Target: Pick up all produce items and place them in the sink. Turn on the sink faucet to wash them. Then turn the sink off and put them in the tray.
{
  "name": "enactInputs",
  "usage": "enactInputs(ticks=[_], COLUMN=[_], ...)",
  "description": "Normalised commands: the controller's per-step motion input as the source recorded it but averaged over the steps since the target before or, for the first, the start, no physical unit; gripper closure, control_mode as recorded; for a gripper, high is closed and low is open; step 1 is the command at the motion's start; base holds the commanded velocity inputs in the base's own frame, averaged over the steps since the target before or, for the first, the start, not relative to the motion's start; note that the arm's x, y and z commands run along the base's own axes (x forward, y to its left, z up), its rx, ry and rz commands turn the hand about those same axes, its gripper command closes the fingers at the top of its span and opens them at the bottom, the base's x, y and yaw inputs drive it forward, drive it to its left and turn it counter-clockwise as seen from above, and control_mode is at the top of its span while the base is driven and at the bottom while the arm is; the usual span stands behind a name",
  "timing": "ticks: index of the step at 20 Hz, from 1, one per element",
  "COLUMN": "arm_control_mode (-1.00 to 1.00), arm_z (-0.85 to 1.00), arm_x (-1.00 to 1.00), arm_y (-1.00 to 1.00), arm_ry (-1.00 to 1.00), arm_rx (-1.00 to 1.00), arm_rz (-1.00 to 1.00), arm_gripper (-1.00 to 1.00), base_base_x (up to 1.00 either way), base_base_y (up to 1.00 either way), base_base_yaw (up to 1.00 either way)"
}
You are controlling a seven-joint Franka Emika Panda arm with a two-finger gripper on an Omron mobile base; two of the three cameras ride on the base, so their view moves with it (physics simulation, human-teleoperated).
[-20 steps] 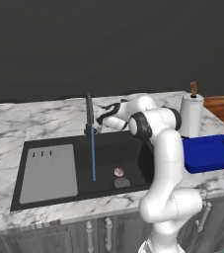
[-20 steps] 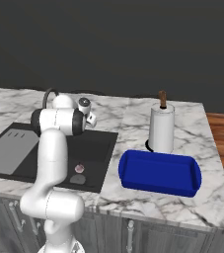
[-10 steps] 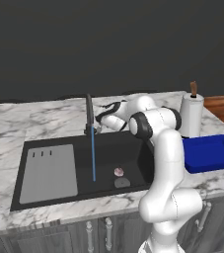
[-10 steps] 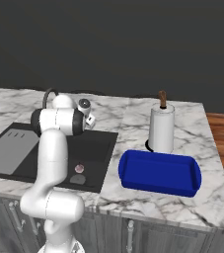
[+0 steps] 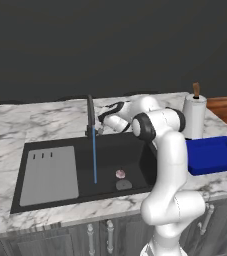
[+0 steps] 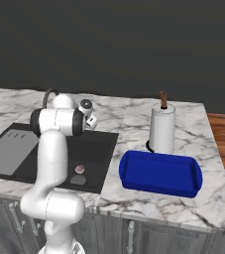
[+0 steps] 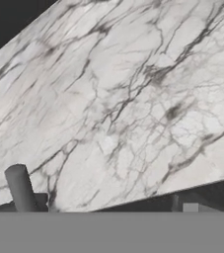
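A small pinkish-purple produce bulb (image 5: pixel 120 173) (image 6: pixel 79 169) lies on the floor of the black sink (image 5: pixel 135 147), beside the round grey drain (image 5: pixel 124 184). A thin blue stream of water (image 5: pixel 94 160) falls from the dark faucet (image 5: pixel 91 112) (image 6: pixel 47 96) into the basin. My gripper (image 5: pixel 101 128) (image 6: pixel 90 119) hovers just right of the faucet's base, at lever height, holding nothing. In the hand view the faucet's post (image 7: pixel 20 190) stands at the lower left, and no fingertips meet in the middle. The blue tray (image 5: pixel 212 155) (image 6: pixel 161 173) sits on the counter right of the sink.
A grey slotted drainboard panel (image 5: pixel 50 175) covers the sink's left half. A paper towel roll (image 5: pixel 195 117) (image 6: pixel 162 130) stands behind the tray. Marble counter (image 7: pixel 133 99) stretches behind the faucet. My own arm rises in front of the sink's right edge.
The hand has shifted slightly right, no closer to the faucet's base. The water runs throughout and the bulb has not moved.
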Motion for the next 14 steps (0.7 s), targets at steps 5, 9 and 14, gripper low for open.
enactInputs(ticks=[5,9,14], arm_control_mode=[-1.00,-1.00,-1.00], arm_z=[0.68,0.93,0.86], arm_x=[-0.28,0.00,0.09], arm_y=[-0.12,0.00,-0.02], arm_ry=[-0.03,-0.09,-0.04], arm_rx=[0.07,0.12,0.08], arm_rz=[0.00,0.00,0.00], arm_gripper=[-1.00,-1.00,-1.00], base_base_x=[0.00,0.00,0.00], base_base_y=[0.00,0.00,0.00], base_base_yaw=[0.00,0.00,0.00])
